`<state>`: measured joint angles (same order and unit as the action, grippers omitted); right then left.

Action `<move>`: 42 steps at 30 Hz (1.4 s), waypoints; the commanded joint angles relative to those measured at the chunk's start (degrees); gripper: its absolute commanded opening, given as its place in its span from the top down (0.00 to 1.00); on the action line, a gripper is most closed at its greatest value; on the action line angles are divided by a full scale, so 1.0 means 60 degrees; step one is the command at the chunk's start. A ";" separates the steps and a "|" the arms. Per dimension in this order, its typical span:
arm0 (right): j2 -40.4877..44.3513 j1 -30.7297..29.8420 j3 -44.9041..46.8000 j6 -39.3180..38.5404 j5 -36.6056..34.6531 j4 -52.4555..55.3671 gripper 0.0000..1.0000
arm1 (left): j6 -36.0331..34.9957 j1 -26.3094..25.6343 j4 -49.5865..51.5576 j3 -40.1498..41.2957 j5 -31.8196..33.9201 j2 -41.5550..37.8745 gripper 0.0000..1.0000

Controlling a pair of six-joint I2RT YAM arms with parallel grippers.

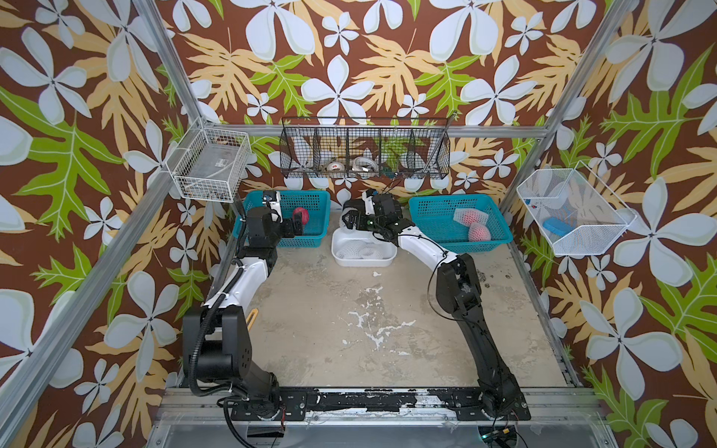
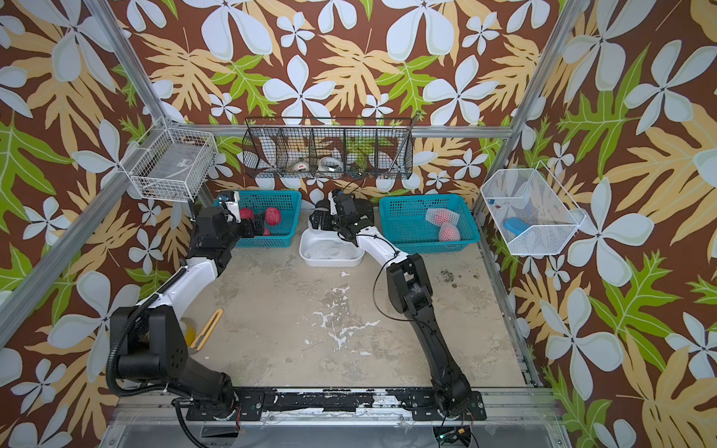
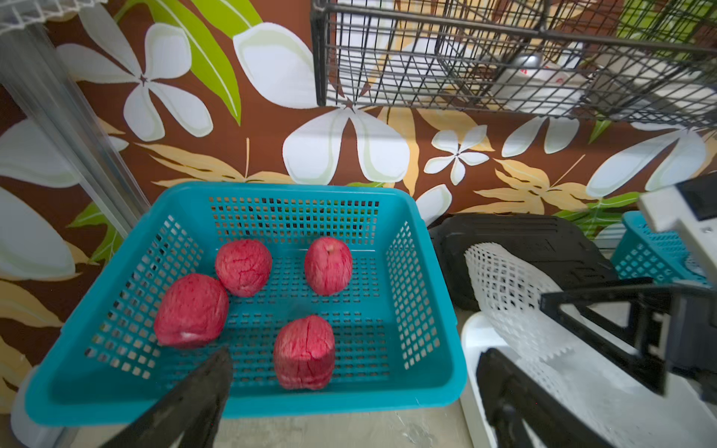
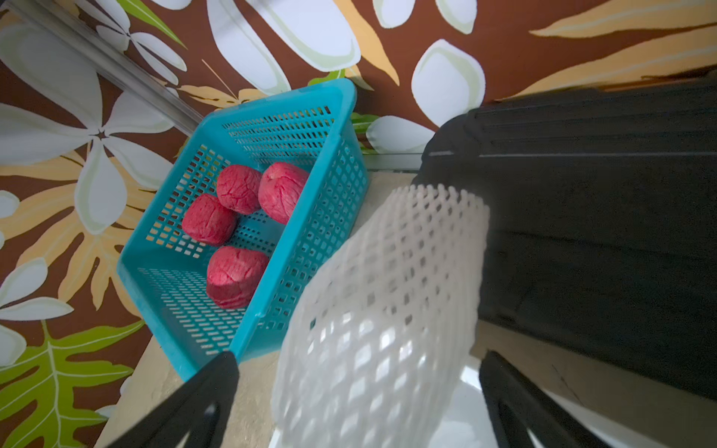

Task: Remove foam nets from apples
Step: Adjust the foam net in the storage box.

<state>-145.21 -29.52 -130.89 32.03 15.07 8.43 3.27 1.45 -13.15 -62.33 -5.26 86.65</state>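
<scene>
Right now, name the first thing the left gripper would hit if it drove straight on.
Likely the nearest bare apple in the teal basket; depth is unclear, so the basket's floor could come first.

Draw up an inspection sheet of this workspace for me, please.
Surface: worn beige table with white flaking patches and one small white scrap.
Job's things: four bare apples in the left teal basket; two netted apples in the right teal basket; empty foam nets in the white tray; one more net above it.
Clutter: yellow tool beside the left arm's base.
Grippers: left end effector open, empty, over the left basket; right end effector open, that net between its jaws.
Cables: corrugated hose on the left arm; thin loop on the right arm.
Surroundings: flowered walls; wire baskets hung on the frame.
</scene>
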 commanded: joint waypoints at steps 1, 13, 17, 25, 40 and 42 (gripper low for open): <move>-0.0275 -0.0054 -0.0304 0.0335 -0.0007 0.0155 0.11 | 0.0691 0.0007 -0.0640 0.0320 -0.0210 -0.0434 0.00; -0.0187 -0.0105 -0.0536 0.0401 0.0394 -0.0093 0.78 | 0.1530 -0.0140 -0.1054 0.1044 -0.0452 -0.0705 0.01; 0.0180 -0.0108 -0.0368 0.0334 0.0540 -0.0017 0.84 | 0.1448 -0.0153 -0.1007 0.1050 -0.0313 -0.0652 0.00; 0.1686 -0.0193 0.0432 -0.0510 0.1293 0.1852 0.85 | 0.1422 -0.0145 -0.1105 0.1245 -0.0269 -0.0701 0.00; 0.0983 -0.0320 0.0050 -0.1335 0.0307 0.4902 0.81 | 0.1439 -0.0147 -0.1248 0.1550 -0.0301 -0.0553 0.00; 0.0640 -0.0405 -0.0287 -0.1339 0.0125 0.5049 0.81 | 0.1392 -0.0148 -0.1273 0.1599 -0.0287 -0.0580 0.01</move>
<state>-139.79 -31.53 -130.76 24.36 18.09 36.03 11.88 0.58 -19.14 -52.97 -7.70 83.61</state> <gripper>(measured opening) 0.191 0.995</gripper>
